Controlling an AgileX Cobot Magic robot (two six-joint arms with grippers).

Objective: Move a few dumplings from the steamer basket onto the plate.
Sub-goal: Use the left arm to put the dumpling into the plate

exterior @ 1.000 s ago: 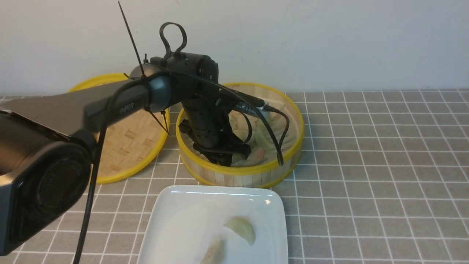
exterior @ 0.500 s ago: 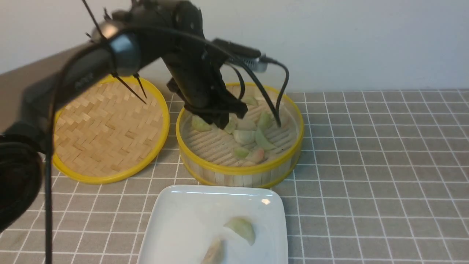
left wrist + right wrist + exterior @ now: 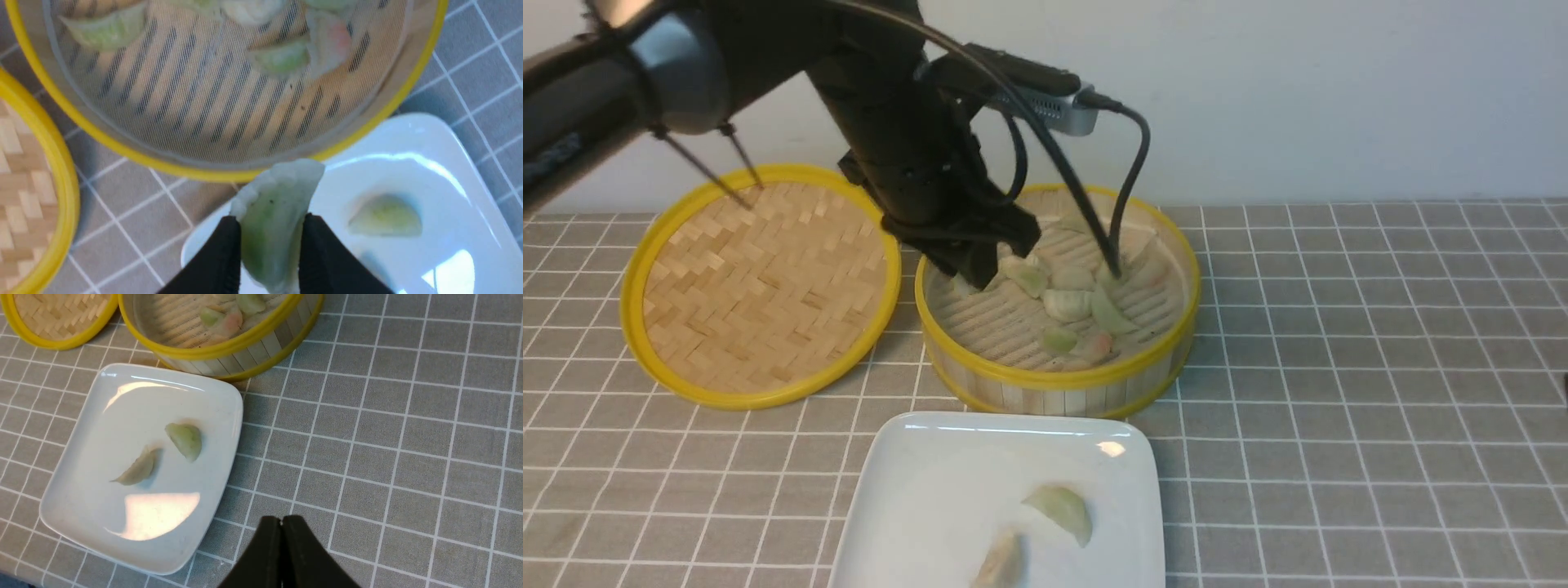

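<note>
Left gripper [image 3: 270,222]: jaws part-closed, pinching one pale green dumpling [image 3: 276,200] by its middle. The crimped edge sticks out past the fingertips. The gripper hangs just short of the basket's front rim, over the back edge of the plate.

Basket: just ahead of the left gripper. It has a slatted floor and a yellow rim.

Loose dumplings [image 3: 1070,304]: a cluster on the basket floor, ahead of the gripper and to its right, mostly green, one tinged pink. None touches the fingers.

Plate [image 3: 931,490]: white and square, lower than the left gripper and nearer the robot, just short of the basket's front wall.

Plated dumplings: two, one green [image 3: 1062,510] and one paler [image 3: 1001,563]. They lie near each other but apart.

Lid [image 3: 760,286]: woven with a yellow rim, tilted up at the back, to the left gripper's left, beside the basket.

Right gripper [image 3: 281,522]: fingers pressed together and holding nothing, above the checked cloth [image 3: 408,457]. The plate lies to its left, and the basket ahead and to the left.
</note>
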